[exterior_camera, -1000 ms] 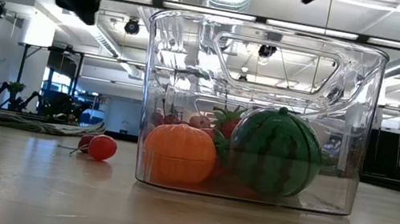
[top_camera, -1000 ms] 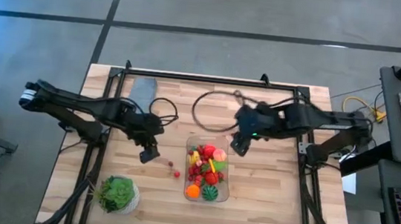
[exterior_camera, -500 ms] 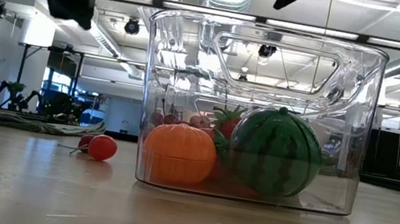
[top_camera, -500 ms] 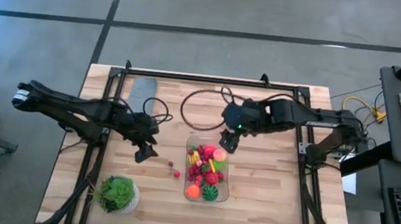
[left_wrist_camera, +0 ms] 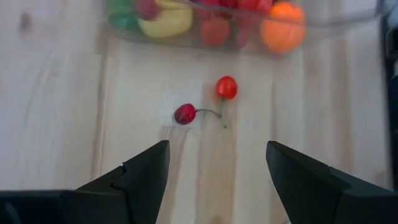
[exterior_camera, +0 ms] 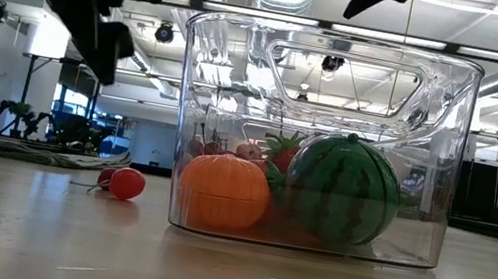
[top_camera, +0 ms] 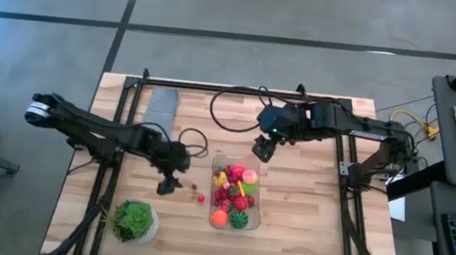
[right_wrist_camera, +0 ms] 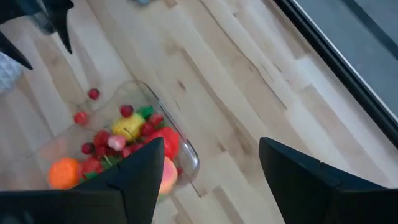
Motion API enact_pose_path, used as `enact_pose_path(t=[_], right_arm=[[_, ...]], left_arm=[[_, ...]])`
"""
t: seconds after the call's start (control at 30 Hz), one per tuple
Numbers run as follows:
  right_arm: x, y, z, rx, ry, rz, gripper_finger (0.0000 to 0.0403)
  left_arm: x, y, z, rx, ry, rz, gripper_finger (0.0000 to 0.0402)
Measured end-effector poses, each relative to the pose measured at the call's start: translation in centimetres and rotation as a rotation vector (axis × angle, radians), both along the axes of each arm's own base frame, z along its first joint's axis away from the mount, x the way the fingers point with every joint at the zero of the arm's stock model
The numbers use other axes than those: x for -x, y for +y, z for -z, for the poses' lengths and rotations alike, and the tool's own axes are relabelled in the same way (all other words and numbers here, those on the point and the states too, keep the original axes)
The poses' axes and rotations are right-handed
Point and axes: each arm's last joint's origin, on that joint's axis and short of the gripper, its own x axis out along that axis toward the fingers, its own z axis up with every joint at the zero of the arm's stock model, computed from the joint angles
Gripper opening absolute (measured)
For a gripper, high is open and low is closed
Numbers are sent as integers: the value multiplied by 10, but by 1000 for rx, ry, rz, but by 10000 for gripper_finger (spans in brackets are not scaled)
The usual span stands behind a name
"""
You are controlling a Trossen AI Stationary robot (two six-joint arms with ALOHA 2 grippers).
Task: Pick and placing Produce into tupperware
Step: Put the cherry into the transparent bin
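Observation:
The clear tupperware (top_camera: pixel 255 220) stands mid-table with produce inside, among it an orange piece (exterior_camera: pixel 220 191) and a striped green ball (exterior_camera: pixel 342 191). To its left, two red cherries on one stem (top_camera: pixel 197 192) lie on the wood; the left wrist view shows them (left_wrist_camera: pixel 205 102) just ahead of my fingers. My left gripper (top_camera: pixel 168 185) hangs open, slanting down, a little left of the cherries and above them (exterior_camera: pixel 120 182). My right gripper (top_camera: pixel 264 148) is open and empty, high above the table just beyond the tupperware's far end (right_wrist_camera: pixel 194 160).
A leafy plant in a white pot (top_camera: pixel 134 221) stands near the front left. A grey-blue cloth (top_camera: pixel 162 104) lies at the far left, and a dark cable loop (top_camera: pixel 234 111) hangs by the right arm. Bare wood lies right of the tupperware.
My left gripper has come down and slightly toward the near edge, closing in on the two cherries, and has rolled about its own line. My right gripper has drawn back from over the tupperware toward the far edge. The cherries and the tupperware have stayed put.

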Motion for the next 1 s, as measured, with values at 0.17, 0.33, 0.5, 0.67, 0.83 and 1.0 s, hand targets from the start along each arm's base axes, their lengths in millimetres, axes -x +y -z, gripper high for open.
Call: enact_pose_path(t=[0.17, 0.33, 0.5, 0.67, 0.83, 1.0], right_arm=[[7, 0, 3, 2, 72, -2, 251], [14, -1, 1, 20, 102, 6, 248], [19, -1, -3, 33, 98, 2, 247], [22, -2, -4, 56, 114, 3, 246], [23, -2, -3, 64, 126, -9, 245], [23, -2, -3, 68, 130, -17, 242]], left_arm=[[-13, -3, 23, -78, 75, 119, 252], [-26, -5, 44, -90, 139, 132, 252], [-40, -7, 53, -87, 109, 130, 252], [-48, -8, 60, -112, 82, 116, 244], [-51, -7, 64, -131, 86, 105, 222], [-57, -8, 70, -128, 62, 101, 199]])
